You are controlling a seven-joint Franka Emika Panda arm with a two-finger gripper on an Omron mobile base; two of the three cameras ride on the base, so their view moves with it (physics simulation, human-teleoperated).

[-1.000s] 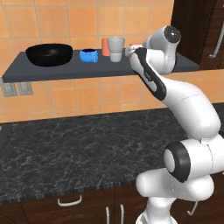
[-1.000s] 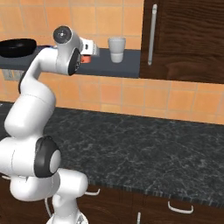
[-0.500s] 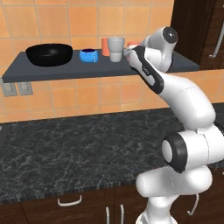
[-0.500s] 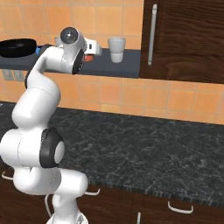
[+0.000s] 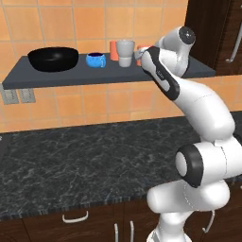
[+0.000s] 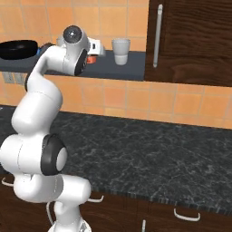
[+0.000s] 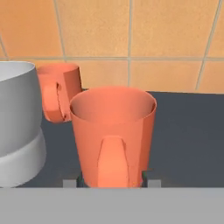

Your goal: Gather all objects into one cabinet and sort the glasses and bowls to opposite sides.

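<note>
You are looking at the dark grey shelf [image 5: 56,78] as the landmark. Going left to right along it in the left base view: the black bowl [image 5: 53,58] is sitting near the shelf's left end, upright. Just right of it, the small blue bowl [image 5: 96,60] is resting on the board, apart from the black bowl. Next, an orange cup [image 5: 114,50] is standing at the back by the tiled wall, partly hidden behind a light grey tumbler [image 5: 125,53] that is standing just in front and to its right. Right of the tumbler, a second orange cup [image 5: 141,49] is peeking out behind the arm's wrist.

In the hand view you are seeing that second orange cup [image 7: 113,135] upright on the shelf, filling the middle, with the gripper [image 7: 112,180] at its base: the two dark fingertips [image 7: 146,177] are sitting by its left and right sides, but the gripper is not holding the cup. The grey tumbler [image 7: 17,127] is standing at the left edge, and the other orange cup [image 7: 59,92] is behind, between tumbler and nearer cup.

In the right base view, another light grey tumbler [image 6: 120,51] is standing alone on the shelf [image 6: 122,70] right of the gripper, near the dark wooden cupboard [image 6: 190,41]. The black tabletop [image 5: 85,160] is lying below the shelf.
</note>
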